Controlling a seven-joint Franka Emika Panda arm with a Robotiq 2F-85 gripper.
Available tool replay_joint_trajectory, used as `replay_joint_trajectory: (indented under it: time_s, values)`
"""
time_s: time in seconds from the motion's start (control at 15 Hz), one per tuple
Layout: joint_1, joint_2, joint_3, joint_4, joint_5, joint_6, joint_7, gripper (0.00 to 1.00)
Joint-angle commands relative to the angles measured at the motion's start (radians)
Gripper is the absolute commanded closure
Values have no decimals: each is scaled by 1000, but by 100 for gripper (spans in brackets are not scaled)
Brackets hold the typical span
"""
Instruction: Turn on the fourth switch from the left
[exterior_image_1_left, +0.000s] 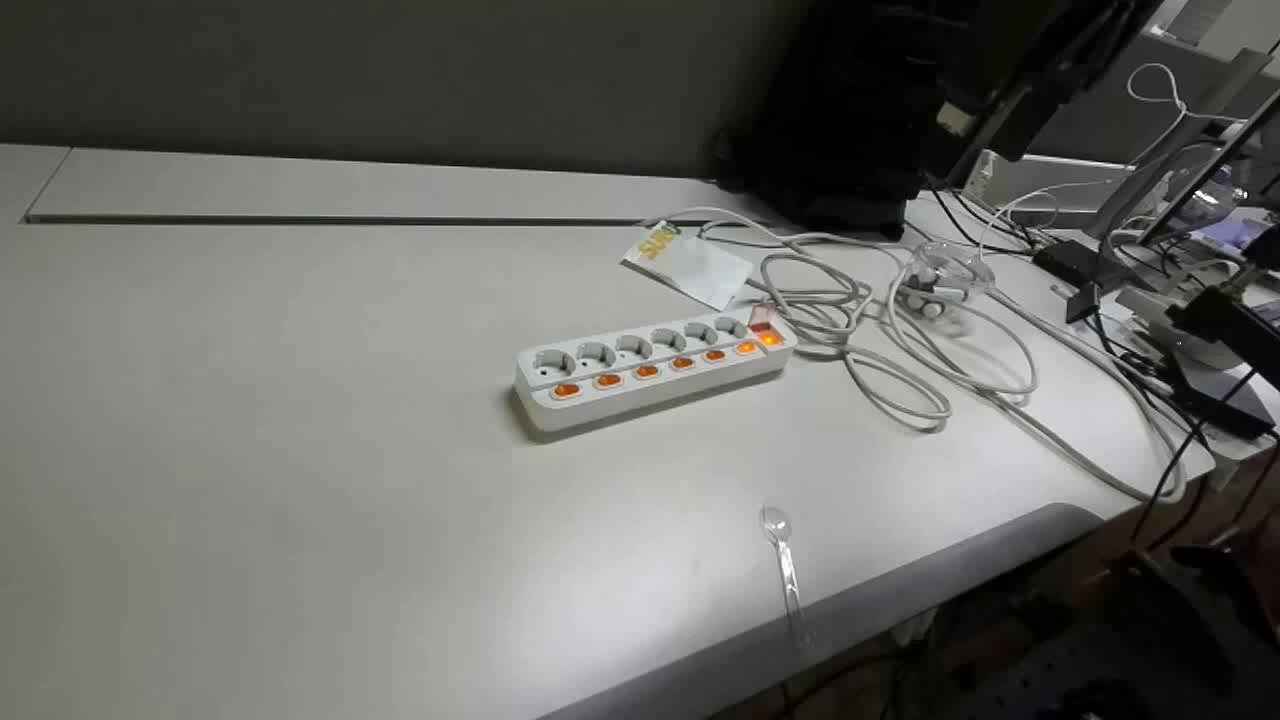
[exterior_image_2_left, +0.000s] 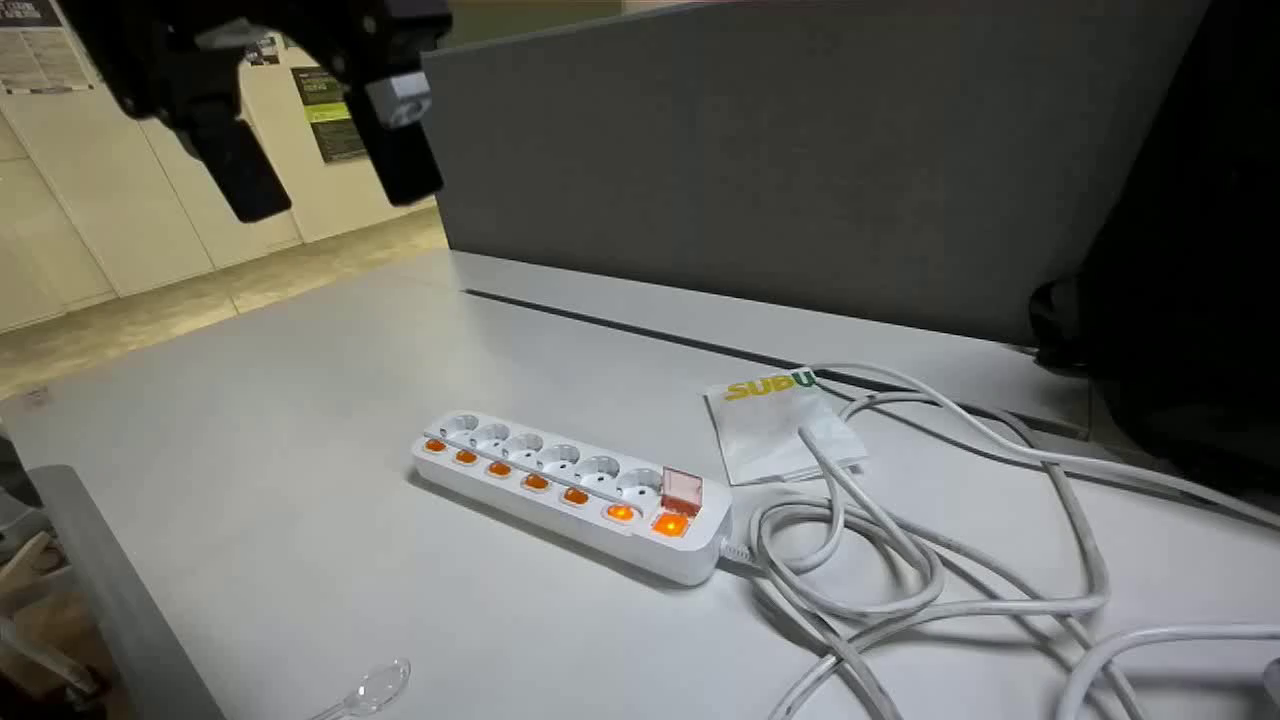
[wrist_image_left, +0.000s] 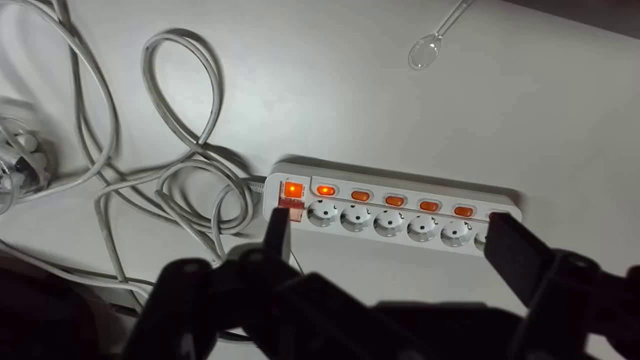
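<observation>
On pwr strip (exterior_image_1_left: 655, 392), 4th sw (exterior_image_1_left: 682, 362) unlit.

In both exterior views the power strip (exterior_image_1_left: 665, 393) is viewed obliquely from above, toward a grey partition (exterior_image_2_left: 760, 170); in the wrist view, it is seen closer, from nearly overhead.

white power strip (exterior_image_1_left: 660, 392) on desk (exterior_image_1_left: 300, 400) | fourth switch (exterior_image_1_left: 682, 363) unlit | sixth switch (exterior_image_1_left: 745, 347) lit
</observation>
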Motion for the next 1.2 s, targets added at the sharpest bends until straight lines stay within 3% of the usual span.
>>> replay_joint_trajectory:
  time_s: [0.0,0.8,1.13]
  values:
    - [-2,0,3,1,2,-2,-1,0]
    - [-2,0,3,1,2,-2,-1,0]
    - [-3,101,29,23,-19,74,31,0]
